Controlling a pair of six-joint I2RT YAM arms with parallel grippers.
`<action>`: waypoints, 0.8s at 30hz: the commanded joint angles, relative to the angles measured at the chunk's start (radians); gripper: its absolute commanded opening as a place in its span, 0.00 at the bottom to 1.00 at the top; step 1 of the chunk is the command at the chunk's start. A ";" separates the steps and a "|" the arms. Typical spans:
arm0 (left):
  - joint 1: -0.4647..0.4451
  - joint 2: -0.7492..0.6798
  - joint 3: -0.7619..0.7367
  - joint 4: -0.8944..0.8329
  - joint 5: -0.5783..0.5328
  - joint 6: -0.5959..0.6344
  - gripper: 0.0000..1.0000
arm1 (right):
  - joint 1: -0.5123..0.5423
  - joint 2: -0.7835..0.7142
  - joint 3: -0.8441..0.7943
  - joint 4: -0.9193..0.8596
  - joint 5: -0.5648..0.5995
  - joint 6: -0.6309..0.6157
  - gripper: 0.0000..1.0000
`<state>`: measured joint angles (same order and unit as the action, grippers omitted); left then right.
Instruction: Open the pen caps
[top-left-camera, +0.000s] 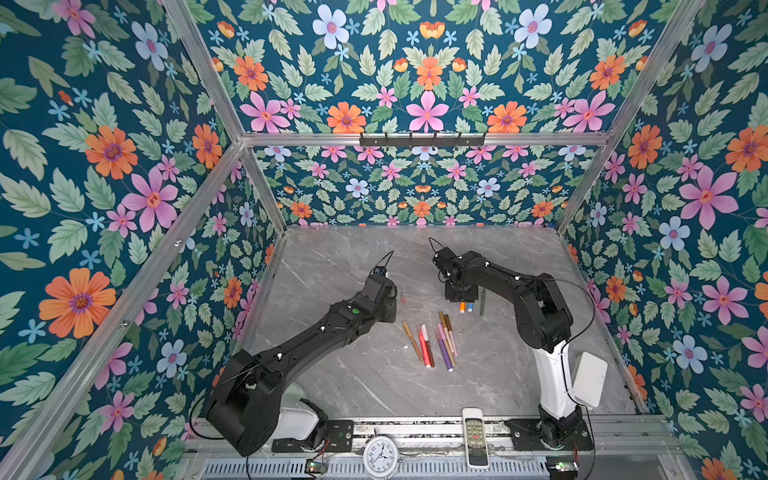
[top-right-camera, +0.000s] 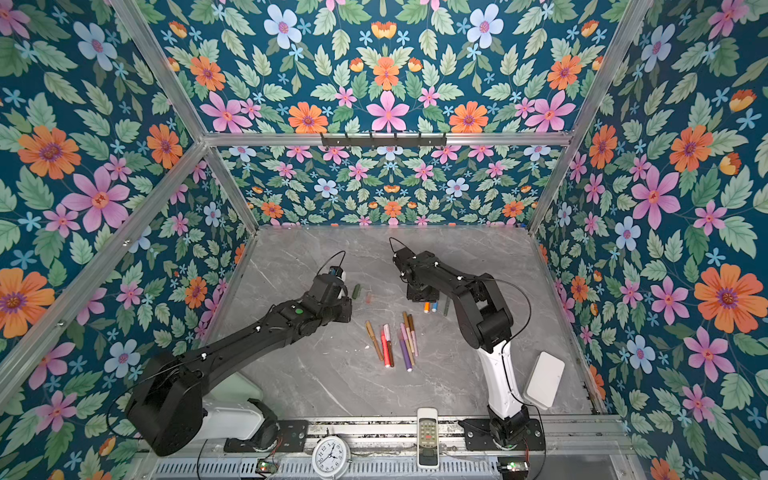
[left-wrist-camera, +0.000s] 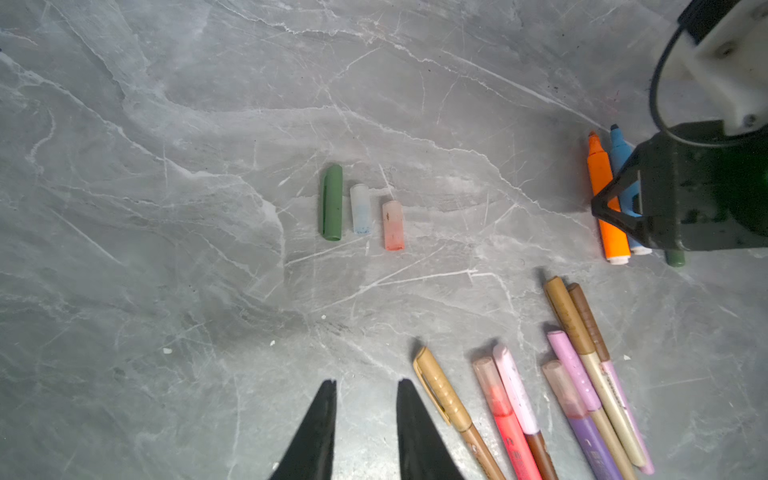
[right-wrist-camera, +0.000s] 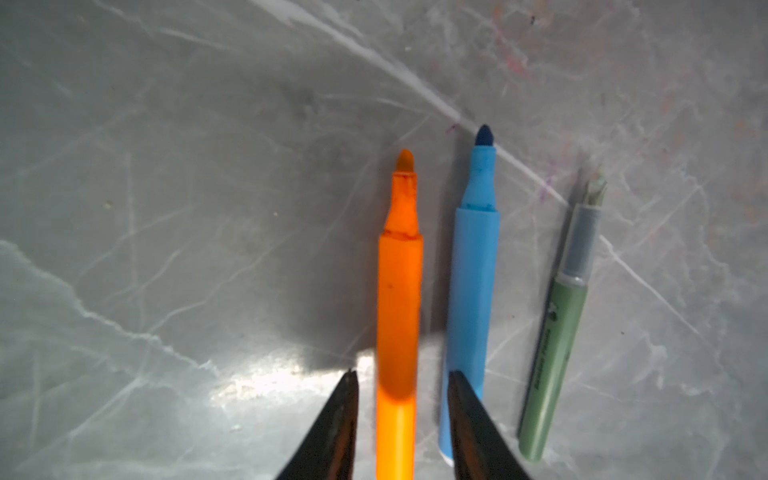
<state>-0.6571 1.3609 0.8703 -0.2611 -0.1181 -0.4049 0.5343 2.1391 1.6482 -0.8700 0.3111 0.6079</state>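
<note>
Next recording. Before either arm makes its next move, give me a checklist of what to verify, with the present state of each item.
1. Right claw free of the orange pen: ok, its jaws stand apart with a gap on each side of the pen.
2. Orange pen uncapped, lying beside the blue pen and green pen: ok, all three tips are bare.
3. Left claw empty: ok, jaws apart, nothing between them.
4. Loose caps lying apart from the pens: ok, three in a row on the table.
5. All caps off: not ok, several pens wear caps; the tan pen lies nearest the left claw.
</note>
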 joint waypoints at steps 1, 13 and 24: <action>-0.001 -0.003 0.007 -0.004 0.003 0.006 0.28 | 0.001 -0.038 -0.020 -0.018 0.020 0.014 0.40; -0.001 0.012 0.003 0.015 0.030 -0.005 0.29 | -0.133 -0.370 -0.389 0.164 -0.151 -0.006 0.36; 0.000 0.038 0.010 0.035 0.061 -0.017 0.28 | -0.387 -0.437 -0.630 0.406 -0.479 -0.042 0.33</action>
<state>-0.6563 1.3991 0.8753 -0.2493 -0.0628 -0.4171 0.1535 1.7000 1.0153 -0.5270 -0.1013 0.5911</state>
